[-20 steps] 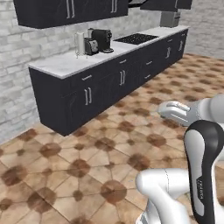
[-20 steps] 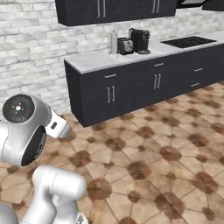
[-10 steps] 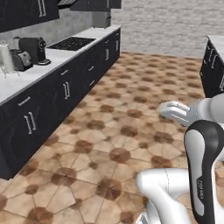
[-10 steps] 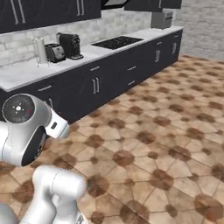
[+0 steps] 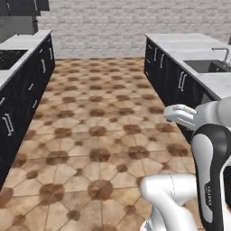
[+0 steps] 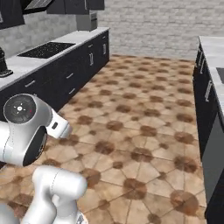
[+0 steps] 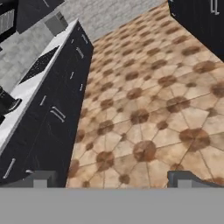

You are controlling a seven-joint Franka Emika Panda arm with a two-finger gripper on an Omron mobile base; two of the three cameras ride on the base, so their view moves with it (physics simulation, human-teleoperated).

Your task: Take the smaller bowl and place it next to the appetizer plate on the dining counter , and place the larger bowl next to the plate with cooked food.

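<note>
In the left base view, small pale lettering is running down the arm's dark link (image 5: 210, 198), too small to read. Against half a second ago the whole picture is swinging round, so the camera is turning with the base: the black cabinets (image 5: 27, 90) with the cooktop (image 5: 8, 57) are now lying along the left edge. A second marble counter (image 5: 180, 45) with a sink (image 5: 205, 66) and faucet (image 5: 223, 50) is coming in on the right. Brown tiled floor (image 5: 99, 135) is stretching between them to a grey brick wall (image 5: 135, 20).

In the right base view, the cooktop (image 6: 46, 49) is sitting on the left counter under a range hood (image 6: 37, 4). A dark appliance (image 6: 2, 65) is poking in at the left edge, where earlier it stood well inside the picture. The arm's round joint cap (image 6: 19, 109) is carrying a red mark, no readable writing.

In the hand view, the gripper (image 7: 112, 181) is hanging released over bare floor, its fingertips (image 7: 41, 179) spread wide with nothing between them. The cooktop (image 7: 39, 64) and cabinet handles (image 7: 57, 113) are slanting along the left.

Where the bowls, the plates and the dining counter are standing I cannot tell.
</note>
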